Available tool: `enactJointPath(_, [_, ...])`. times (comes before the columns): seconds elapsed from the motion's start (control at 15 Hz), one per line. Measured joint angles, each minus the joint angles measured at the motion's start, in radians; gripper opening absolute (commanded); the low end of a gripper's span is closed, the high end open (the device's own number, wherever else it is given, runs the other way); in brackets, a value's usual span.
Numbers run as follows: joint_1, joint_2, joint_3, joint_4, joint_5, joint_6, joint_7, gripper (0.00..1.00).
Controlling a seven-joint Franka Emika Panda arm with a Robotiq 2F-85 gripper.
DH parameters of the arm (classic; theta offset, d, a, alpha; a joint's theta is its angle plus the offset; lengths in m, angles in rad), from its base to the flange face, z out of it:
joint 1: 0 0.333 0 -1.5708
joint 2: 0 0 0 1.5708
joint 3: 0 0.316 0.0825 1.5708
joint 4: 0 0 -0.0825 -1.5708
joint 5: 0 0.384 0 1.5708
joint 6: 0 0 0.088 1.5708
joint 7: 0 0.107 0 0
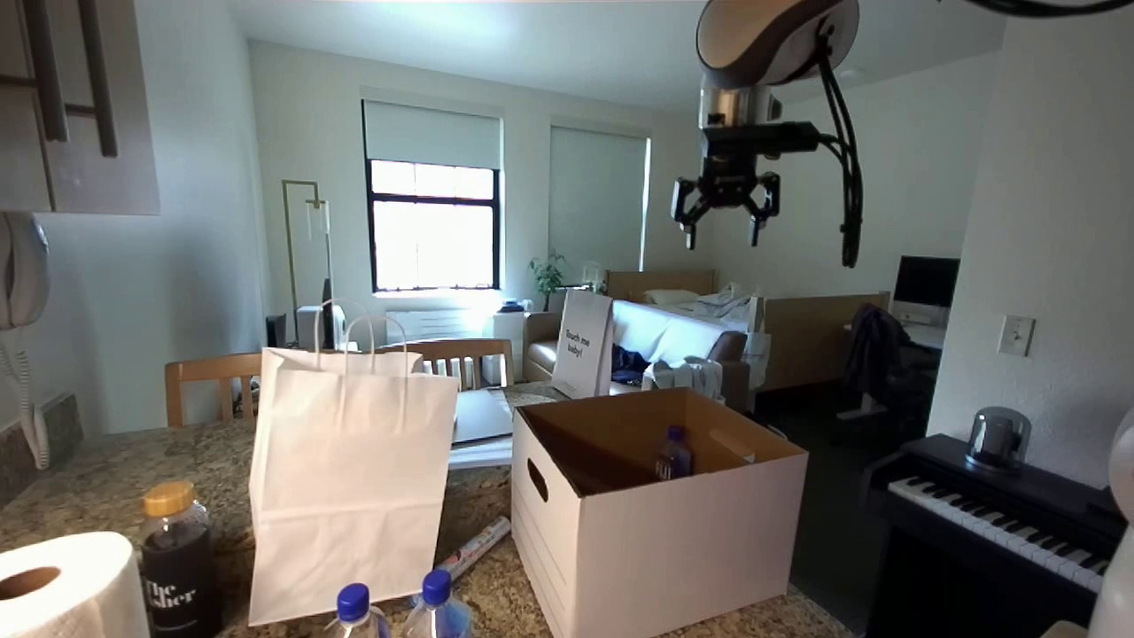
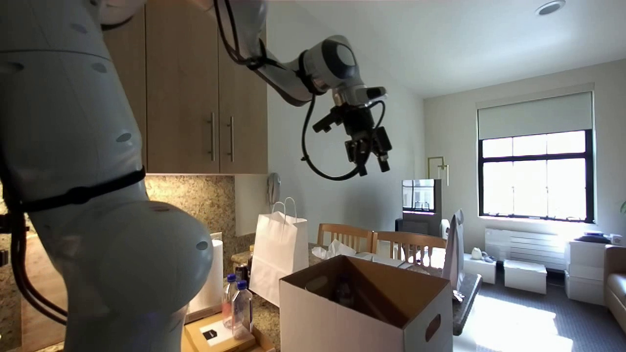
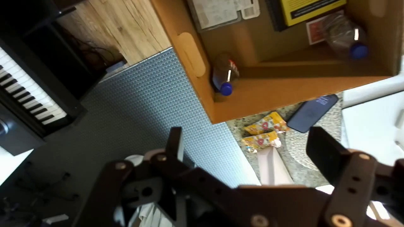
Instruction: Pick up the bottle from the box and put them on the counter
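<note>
High up hangs the end effector [image 1: 723, 241], and it all turns on what lies below: the nearer bottle [image 3: 225, 75], blue cap on top, long axis close to upright by the look of it, tucked into the corner of the box [image 1: 682, 549] nearest the fingertips [image 3: 174, 138]. The wrist view puts it ahead of the gap, a touch off its middle, so a shift across and then a long descent look to be called for. And the fingers? Wide apart, nothing between them, nothing touched! Well beneath them the box stands open on the tabletop [image 1: 133, 465], with a second bottle [image 3: 344, 34] inside, off toward the opposite finger's side. Lower down and farther away, outside the box, two more capped bottles [image 2: 242, 313] stand upright.
</note>
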Motion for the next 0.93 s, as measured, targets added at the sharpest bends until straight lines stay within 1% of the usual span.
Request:
enactJointPath(0.13, [-0.054,0.112,-0.032,0.071,-0.009,-0.041,-0.087,1.0])
enactJointPath(0.27, [-0.084,0.241,-0.053,0.158,-0.015,-0.069,-0.177,1.0])
enactJointPath(0.4, [-0.089,0.356,-0.059,0.231,-0.018,-0.097,-0.245,1.0])
enactJointPath(0.53, [-0.078,0.442,-0.056,0.286,-0.047,-0.124,-0.272,1.0])
enactJointPath(0.73, [-0.065,0.509,-0.051,0.343,-0.062,-0.143,-0.272,1.0])
enactJointPath(0.93, [-0.066,0.51,-0.052,0.355,-0.063,-0.15,-0.272,1.0])
